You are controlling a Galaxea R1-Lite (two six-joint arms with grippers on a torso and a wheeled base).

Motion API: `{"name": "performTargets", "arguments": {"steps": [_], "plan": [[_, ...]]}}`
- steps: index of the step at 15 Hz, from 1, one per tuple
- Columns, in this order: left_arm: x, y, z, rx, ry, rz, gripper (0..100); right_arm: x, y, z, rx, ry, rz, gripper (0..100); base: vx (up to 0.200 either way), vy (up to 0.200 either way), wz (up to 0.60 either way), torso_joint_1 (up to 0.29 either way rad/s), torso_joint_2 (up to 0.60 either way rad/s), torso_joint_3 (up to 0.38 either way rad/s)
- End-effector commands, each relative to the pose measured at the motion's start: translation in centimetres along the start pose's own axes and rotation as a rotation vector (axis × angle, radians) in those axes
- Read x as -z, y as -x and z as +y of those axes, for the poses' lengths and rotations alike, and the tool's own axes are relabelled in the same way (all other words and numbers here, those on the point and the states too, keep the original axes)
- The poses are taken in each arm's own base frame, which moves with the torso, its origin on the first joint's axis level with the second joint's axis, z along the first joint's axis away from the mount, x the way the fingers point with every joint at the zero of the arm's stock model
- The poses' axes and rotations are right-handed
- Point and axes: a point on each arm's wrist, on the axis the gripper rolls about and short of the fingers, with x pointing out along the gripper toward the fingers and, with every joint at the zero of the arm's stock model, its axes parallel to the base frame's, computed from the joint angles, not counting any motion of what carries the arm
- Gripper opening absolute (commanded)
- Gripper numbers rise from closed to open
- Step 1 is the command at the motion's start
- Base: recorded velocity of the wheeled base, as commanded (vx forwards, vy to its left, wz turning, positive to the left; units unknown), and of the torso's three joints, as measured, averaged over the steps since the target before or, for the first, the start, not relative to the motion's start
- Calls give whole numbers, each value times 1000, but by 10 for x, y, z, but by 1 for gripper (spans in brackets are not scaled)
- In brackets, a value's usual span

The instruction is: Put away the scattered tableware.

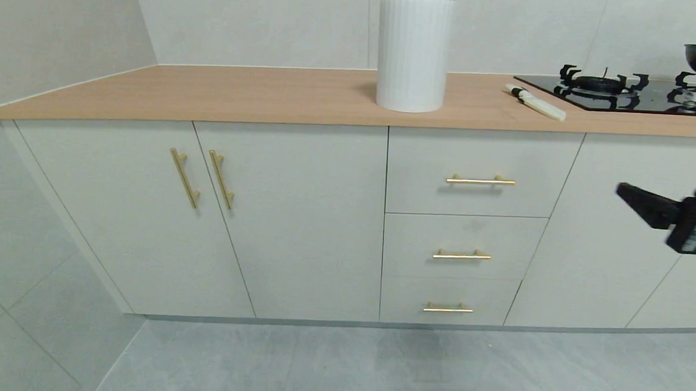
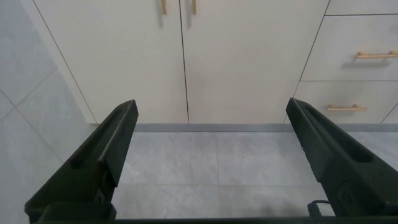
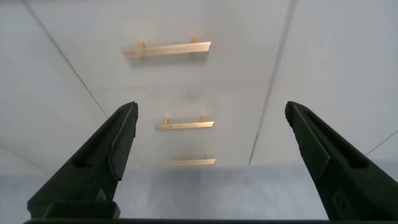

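White utensil [image 1: 534,101], likely sheathed knife, lies flat on table [image 1: 240,94], upper right of frame, just beside stove [image 1: 627,94]. We judge it light, stiff, slick; pinch across mid-length. Left gripper [image 2: 211,106] and right gripper [image 3: 210,109] both spread wide, empty.

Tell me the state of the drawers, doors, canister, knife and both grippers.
Drawers: all three shut.
Doors: both shut.
Canister: upright on the counter.
Knife: lying flat on the counter, beside the stove.
Left gripper: open, empty.
Right gripper: open, empty.
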Motion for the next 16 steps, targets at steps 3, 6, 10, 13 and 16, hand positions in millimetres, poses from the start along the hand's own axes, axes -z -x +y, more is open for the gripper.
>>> {"name": "performTargets", "arguments": {"steps": [3, 6, 10, 13, 16], "plan": [[0, 0, 0, -1, 0, 2, 100, -1, 140, -50, 140, 54, -174, 100, 0, 0, 0, 0, 0, 0], [0, 0, 0, -1, 0, 2, 100, 26, 191, -60, 204, 74, -197, 100, 0, 0, 0, 0, 0, 0], [0, 0, 0, -1, 0, 0, 100, 65, 229, -58, 222, 128, -236, 100, 0, 0, 0, 0, 0, 0], [0, 0, 0, -1, 0, 2, 100, 78, 238, -55, 189, 143, -237, 100, 0, 0, 0, 0, 0, 0], [0, 0, 0, -1, 0, 2, 100, 101, 223, -55, 121, 141, -155, 100, 0, 0, 0, 0, 0, 0]]}}
